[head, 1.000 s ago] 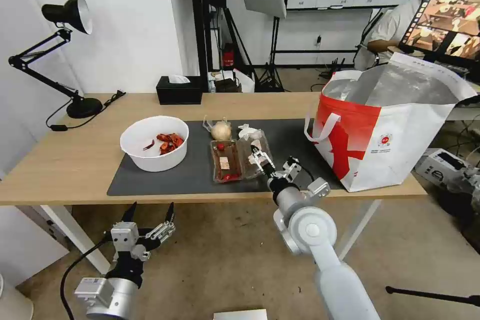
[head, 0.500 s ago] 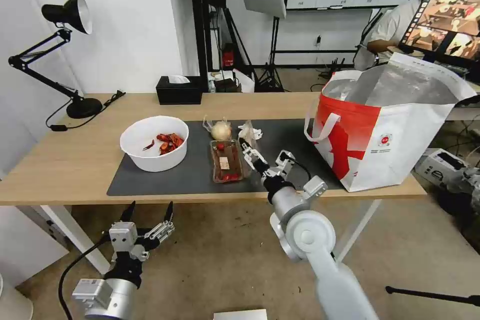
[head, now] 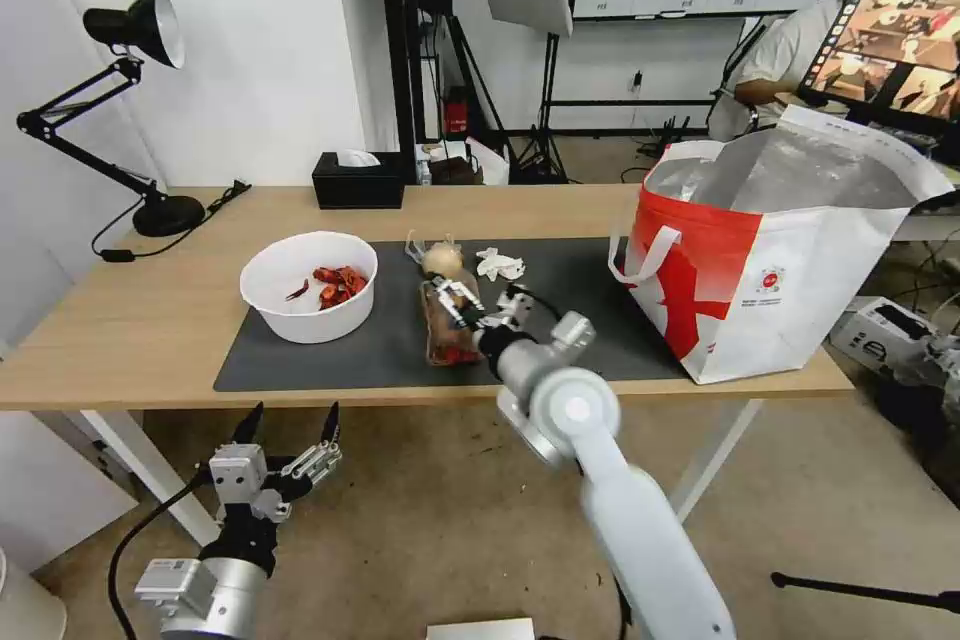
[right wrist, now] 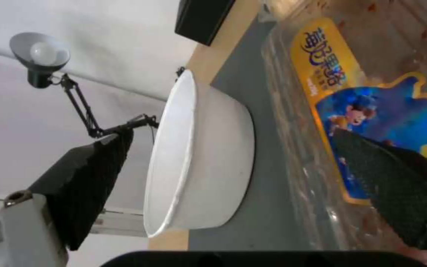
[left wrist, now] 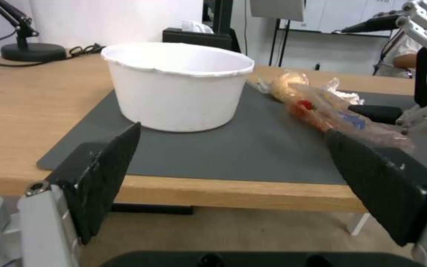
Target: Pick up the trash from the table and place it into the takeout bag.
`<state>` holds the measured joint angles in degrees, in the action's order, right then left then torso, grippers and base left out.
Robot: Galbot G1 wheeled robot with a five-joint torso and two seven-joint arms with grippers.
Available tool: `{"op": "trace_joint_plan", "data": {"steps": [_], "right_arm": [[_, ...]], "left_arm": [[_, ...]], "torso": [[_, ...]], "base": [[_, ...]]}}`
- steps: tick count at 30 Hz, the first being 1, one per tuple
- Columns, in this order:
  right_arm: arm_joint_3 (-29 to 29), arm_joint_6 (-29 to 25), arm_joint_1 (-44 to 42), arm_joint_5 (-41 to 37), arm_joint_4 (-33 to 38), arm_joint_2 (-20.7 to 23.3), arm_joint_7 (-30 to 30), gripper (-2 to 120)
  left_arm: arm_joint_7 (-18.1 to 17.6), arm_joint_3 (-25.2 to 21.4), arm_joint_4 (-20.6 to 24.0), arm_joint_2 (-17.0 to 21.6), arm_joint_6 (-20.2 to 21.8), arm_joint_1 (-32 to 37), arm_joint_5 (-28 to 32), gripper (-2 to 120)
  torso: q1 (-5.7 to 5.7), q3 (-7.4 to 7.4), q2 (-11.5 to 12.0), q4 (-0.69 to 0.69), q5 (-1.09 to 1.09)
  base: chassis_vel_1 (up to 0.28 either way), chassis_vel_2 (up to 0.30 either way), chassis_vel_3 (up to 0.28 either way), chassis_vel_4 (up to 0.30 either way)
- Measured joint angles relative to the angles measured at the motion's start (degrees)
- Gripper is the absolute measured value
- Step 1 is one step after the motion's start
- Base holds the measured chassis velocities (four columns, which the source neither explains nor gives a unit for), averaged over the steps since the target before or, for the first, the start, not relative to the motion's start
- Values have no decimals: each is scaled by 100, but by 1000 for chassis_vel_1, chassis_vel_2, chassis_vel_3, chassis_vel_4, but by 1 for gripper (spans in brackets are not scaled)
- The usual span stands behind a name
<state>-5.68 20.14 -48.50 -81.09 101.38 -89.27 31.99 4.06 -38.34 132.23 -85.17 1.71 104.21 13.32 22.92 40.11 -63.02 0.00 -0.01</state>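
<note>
Left gripper [head: 288,428] parked below the bench's near edge, fingers [left wrist: 106,174] spread wide, holding nothing.

Right gripper [head: 455,295] reached over the dark mat [head: 330,355], at the clear plastic tray [head: 445,325]. Fingers parted; one finger [right wrist: 396,181] lies against the tray's labelled lid [right wrist: 371,111], the other stands apart on the bowl side. Not clamped.

White bowl [head: 308,285] with red scraps sits left of the tray on the mat. Knotted clear bag [head: 441,260] and crumpled tissue [head: 498,264] lie just behind the tray.

Takeout bag [head: 780,260] stands open at the bench's [head: 150,320] right end, well apart from the tray.
</note>
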Motion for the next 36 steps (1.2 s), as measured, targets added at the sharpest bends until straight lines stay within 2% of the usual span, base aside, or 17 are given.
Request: {"op": "trace_joint_plan", "data": {"steps": [12, 14, 15, 17, 18, 19, 22, 23, 26, 27, 29, 30, 31, 34, 36], "right_arm": [[90, -66, 22, 91, 34, 92, -85, 100], [201, -170, 76, 616, 29, 303, -551, 100], [201, -170, 76, 616, 29, 303, -551, 100], [335, -218, 257, 1325, -41, 629, -1215, 94], [507, -259, 557, 2009, -193, 1009, -1807, 86], [507, -259, 557, 2009, -193, 1009, -1807, 86], [977, -552, 1374, 3189, -804, 1663, -2891, 73], [977, -552, 1374, 3189, -804, 1663, -2891, 73], [1471, -1014, 2131, 3580, -1673, 1936, -3822, 59], [1471, -1014, 2131, 3580, -1673, 1936, -3822, 59], [1666, -1116, 2474, 3799, -2191, 1981, -4430, 48], [1738, -1096, 2598, 3853, -2386, 1990, -4708, 43], [1738, -1096, 2598, 3853, -2386, 1990, -4708, 43], [1907, -850, 2828, 3907, -2728, 2006, -5245, 28], [1931, -815, 2855, 3924, -2779, 2005, -5325, 25]], "left_arm": [[1, -5, 12, 26, 0, -15, 14, 100], [3, -3, -7, 56, -1, -27, 14, 100], [3, -3, -7, 56, -1, -27, 14, 100], [5, -7, -23, 103, -20, -49, 15, 100], [8, -17, -39, 150, -36, -80, 30, 100], [8, -17, -39, 150, -36, -80, 30, 100], [8, -31, -74, 209, -42, -143, 66, 100], [8, -31, -74, 209, -42, -143, 66, 100], [8, -26, -104, 224, -44, -172, 76, 100], [8, -26, -104, 224, -44, -172, 76, 100], [9, -8, -134, 240, -44, -196, 83, 100], [9, 0, -142, 240, -44, -205, 87, 100], [9, 0, -142, 240, -44, -205, 87, 100], [9, 30, -148, 199, -38, -217, 151, 100], [8, 34, -148, 191, -33, -219, 172, 100]], "torso": [[-1, -1, -1, 0, 1], [-1, -1, -1, 0, 1], [-1, -1, -1, 0, 1], [-1, -1, -1, -1, 2], [-1, 0, -1, -1, 3], [-1, 0, -1, -1, 3], [-1, 0, -1, -2, 2], [-1, 0, -1, -2, 2], [0, 0, 0, 1, 2], [0, 0, 0, 1, 2], [0, 0, 0, 0, 1], [0, 0, 0, 0, 1], [0, 0, 0, 0, 1], [0, 0, 0, 0, 1], [0, 0, 0, 0, 2]], "base": [[0, 0, 0, 0], [0, 0, 0, 0], [0, 0, 0, 0], [0, 0, 0, 0], [0, 0, 0, 0], [0, 0, 0, 0], [0, 0, 0, 0], [0, 0, 0, 0], [0, 0, 0, 0], [0, 0, 0, 0], [0, 0, 0, 0], [0, 0, 0, 0], [0, 0, 0, 0], [0, 0, 0, 0], [0, 0, 0, 0]]}}
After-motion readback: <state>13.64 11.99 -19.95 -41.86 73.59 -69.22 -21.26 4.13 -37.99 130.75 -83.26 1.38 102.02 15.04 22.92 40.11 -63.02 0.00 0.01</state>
